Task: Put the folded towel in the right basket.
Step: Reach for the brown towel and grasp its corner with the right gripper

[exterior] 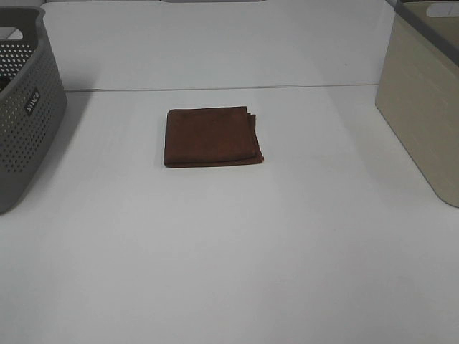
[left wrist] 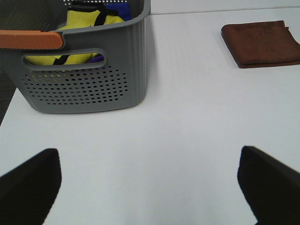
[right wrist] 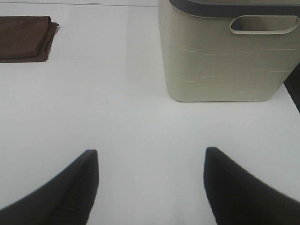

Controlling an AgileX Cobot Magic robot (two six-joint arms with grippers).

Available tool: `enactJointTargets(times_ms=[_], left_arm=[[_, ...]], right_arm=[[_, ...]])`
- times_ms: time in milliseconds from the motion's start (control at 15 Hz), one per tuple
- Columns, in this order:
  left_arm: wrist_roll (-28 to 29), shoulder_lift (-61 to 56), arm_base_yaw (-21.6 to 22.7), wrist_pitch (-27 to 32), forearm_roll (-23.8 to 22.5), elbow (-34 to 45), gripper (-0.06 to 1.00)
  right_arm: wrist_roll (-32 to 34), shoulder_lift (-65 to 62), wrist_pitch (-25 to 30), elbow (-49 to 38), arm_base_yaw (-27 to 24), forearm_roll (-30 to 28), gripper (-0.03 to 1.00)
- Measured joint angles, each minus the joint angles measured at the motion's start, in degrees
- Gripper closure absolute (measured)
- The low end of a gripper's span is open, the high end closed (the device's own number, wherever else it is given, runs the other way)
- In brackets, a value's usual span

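A brown folded towel (exterior: 212,136) lies flat on the white table (exterior: 229,251), near the middle. It also shows in the left wrist view (left wrist: 262,43) and in the right wrist view (right wrist: 26,37). The beige right basket (exterior: 423,100) stands at the right edge; it shows in the right wrist view (right wrist: 225,51) too. My left gripper (left wrist: 150,187) is open and empty, raised over the table, well short of the towel. My right gripper (right wrist: 150,187) is open and empty, near the beige basket. Neither arm shows in the exterior high view.
A grey perforated basket (exterior: 25,107) stands at the left edge. In the left wrist view this grey basket (left wrist: 84,70) holds yellow and blue cloth (left wrist: 89,18) and has an orange thing across its rim.
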State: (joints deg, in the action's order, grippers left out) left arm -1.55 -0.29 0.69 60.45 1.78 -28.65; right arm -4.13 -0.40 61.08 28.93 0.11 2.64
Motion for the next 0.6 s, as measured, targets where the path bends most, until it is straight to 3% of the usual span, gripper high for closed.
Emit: enactJointTargets(times_ms=[600], left_arm=[[0.00,0.00,0.00,0.00,0.00,0.00,-0.03]], right_arm=[[0.00,0.00,0.00,0.00,0.00,0.00,0.35]])
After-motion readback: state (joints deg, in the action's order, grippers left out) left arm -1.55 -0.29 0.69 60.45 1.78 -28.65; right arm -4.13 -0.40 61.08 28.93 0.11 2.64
